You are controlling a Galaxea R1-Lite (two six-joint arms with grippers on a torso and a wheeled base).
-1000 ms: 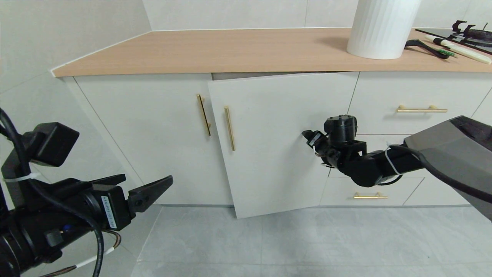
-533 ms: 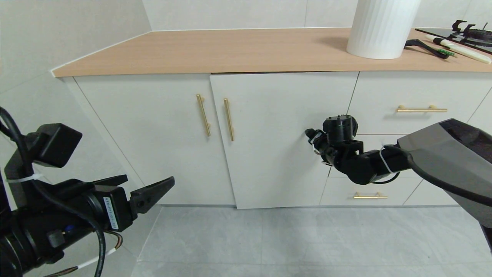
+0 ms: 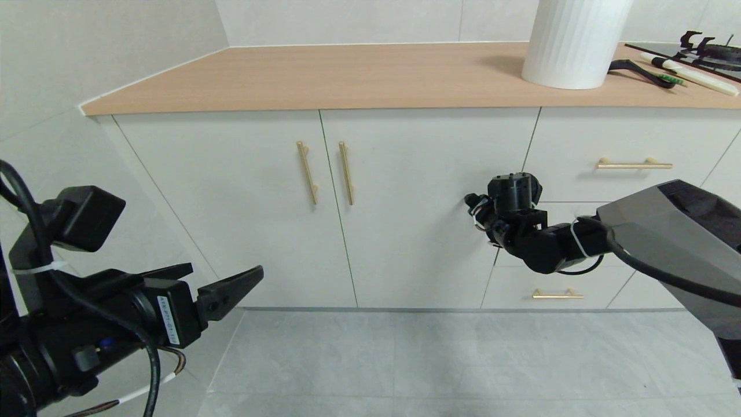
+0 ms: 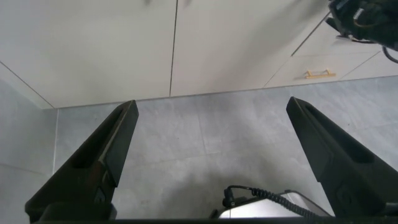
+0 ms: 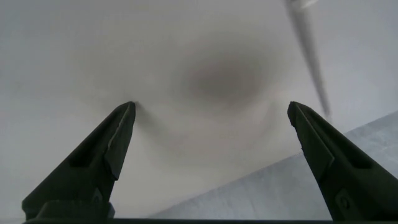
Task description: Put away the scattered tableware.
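- Our right gripper [image 3: 470, 204] has its two fingers spread wide, tips against the pale grey cabinet door [image 3: 417, 191], which lies flush with its neighbours.
- Our left gripper [image 3: 227, 278] sits low, well to the left of that door, above the grey tiled floor [image 3: 405, 365], with its fingers apart too.
- A black-handled utensil [image 3: 639, 70] and a long cream-coloured utensil [image 3: 694, 74] lie on the wooden countertop [image 3: 347, 75], just beside a tall white ribbed container [image 3: 573, 40].

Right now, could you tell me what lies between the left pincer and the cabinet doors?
Bare grey floor lies between the left pincer and cabinet doors, shown in the left wrist view.
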